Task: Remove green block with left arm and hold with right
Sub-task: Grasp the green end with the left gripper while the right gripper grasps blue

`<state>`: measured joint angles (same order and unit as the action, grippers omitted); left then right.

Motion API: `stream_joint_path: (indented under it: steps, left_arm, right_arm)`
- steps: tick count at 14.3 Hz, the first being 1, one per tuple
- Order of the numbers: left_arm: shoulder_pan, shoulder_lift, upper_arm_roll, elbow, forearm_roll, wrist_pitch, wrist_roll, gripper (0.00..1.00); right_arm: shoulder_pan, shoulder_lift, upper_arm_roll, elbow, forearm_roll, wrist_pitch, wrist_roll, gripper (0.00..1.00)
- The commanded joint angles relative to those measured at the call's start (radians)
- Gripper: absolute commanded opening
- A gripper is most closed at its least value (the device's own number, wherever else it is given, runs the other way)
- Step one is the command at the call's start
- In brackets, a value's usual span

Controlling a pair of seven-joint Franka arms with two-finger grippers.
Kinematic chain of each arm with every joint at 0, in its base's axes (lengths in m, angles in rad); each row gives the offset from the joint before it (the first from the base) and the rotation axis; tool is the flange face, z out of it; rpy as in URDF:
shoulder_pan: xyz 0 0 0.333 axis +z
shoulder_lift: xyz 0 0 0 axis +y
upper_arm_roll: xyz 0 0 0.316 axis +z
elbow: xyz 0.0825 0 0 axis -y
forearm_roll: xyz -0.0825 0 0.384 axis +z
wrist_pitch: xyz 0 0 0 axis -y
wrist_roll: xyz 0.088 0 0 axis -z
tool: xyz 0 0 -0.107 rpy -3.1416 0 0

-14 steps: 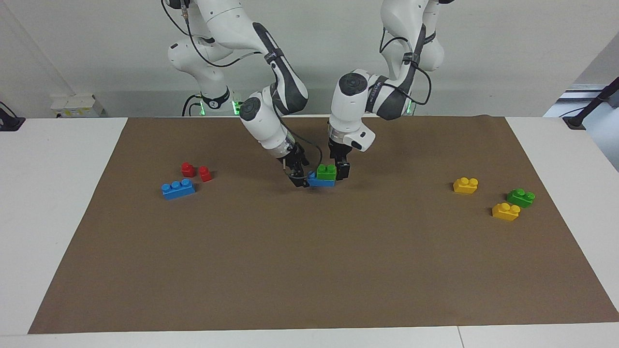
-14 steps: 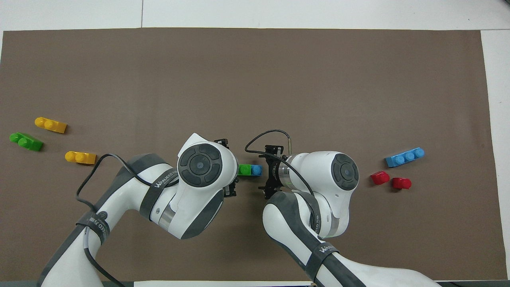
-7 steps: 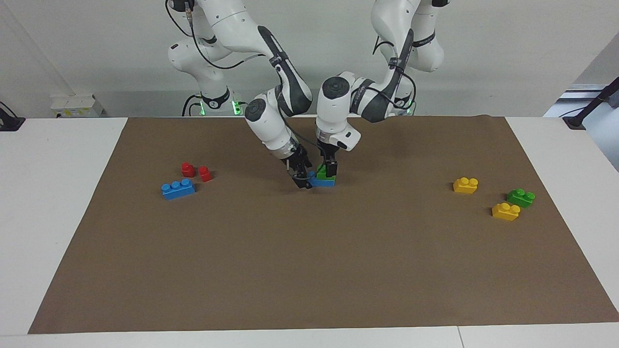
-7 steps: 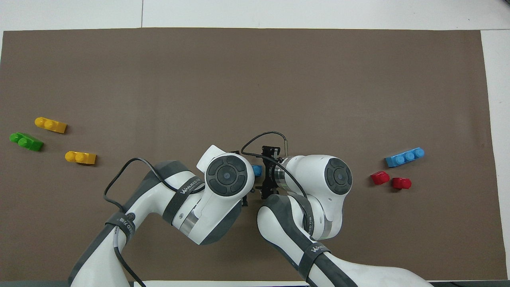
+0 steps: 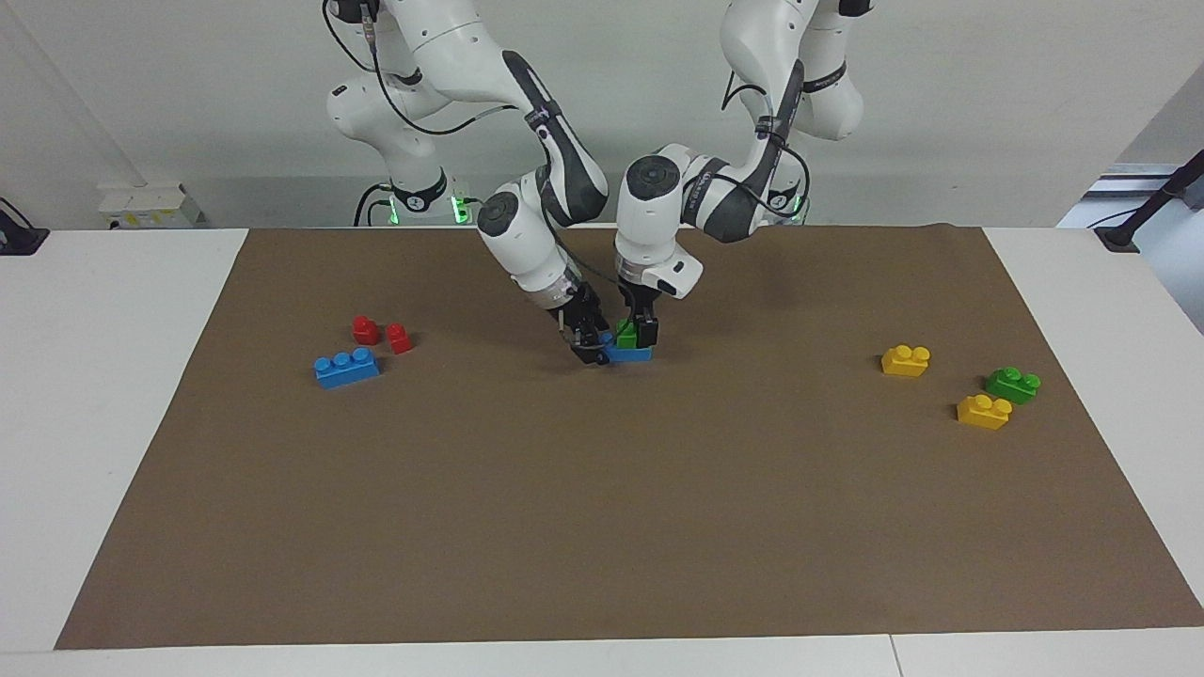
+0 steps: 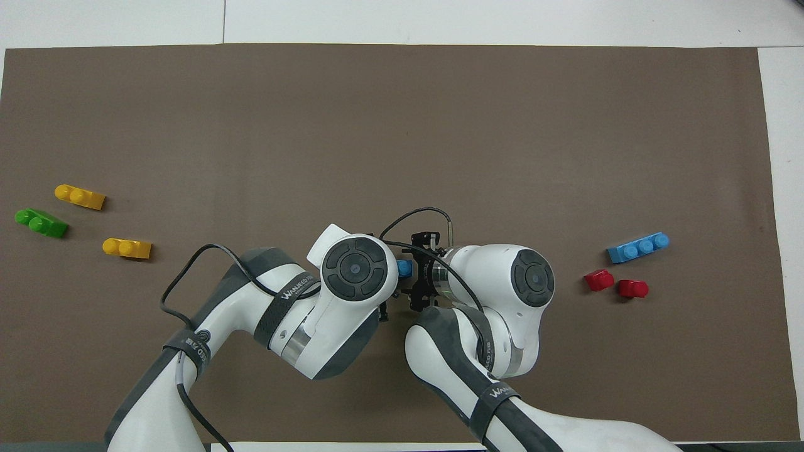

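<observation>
The lime-green block (image 5: pixel 624 333) sits on top of a blue brick (image 5: pixel 632 354) on the brown mat, in the middle of the table close to the robots. My left gripper (image 5: pixel 638 331) is down over the green block and hides part of it. My right gripper (image 5: pixel 591 349) is closing on the end of the blue brick that points toward the right arm's end of the table. In the overhead view the left arm's wrist hides the green block, and only one blue stud (image 6: pixel 404 269) shows between the two hands.
A loose blue brick (image 5: pixel 347 367) and two small red blocks (image 5: pixel 366 329) lie toward the right arm's end. Two yellow bricks (image 5: pixel 906 360) and a darker green brick (image 5: pixel 1013 384) lie toward the left arm's end. The brown mat (image 5: pixel 602 527) spreads out farther from the robots.
My left gripper has moved from beside the stacked bricks to over the green block and come down on it. My right gripper has stayed on the blue brick.
</observation>
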<state>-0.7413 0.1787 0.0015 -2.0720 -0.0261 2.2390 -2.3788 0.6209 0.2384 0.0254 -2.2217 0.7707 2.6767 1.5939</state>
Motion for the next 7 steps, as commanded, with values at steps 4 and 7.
stream_joint_path:
  steps: [4, 7]
  left_arm:
    - [0.003, -0.011, 0.008, 0.006, -0.008, -0.03, 0.007, 1.0]
    - [0.003, -0.011, 0.008, 0.006, -0.008, -0.029, 0.009, 1.0]
  right_arm:
    - [-0.012, 0.013, 0.002, 0.011, 0.041, 0.017, -0.041, 0.07]
    - [-0.012, 0.01, 0.002, 0.008, 0.044, 0.005, -0.133, 0.0]
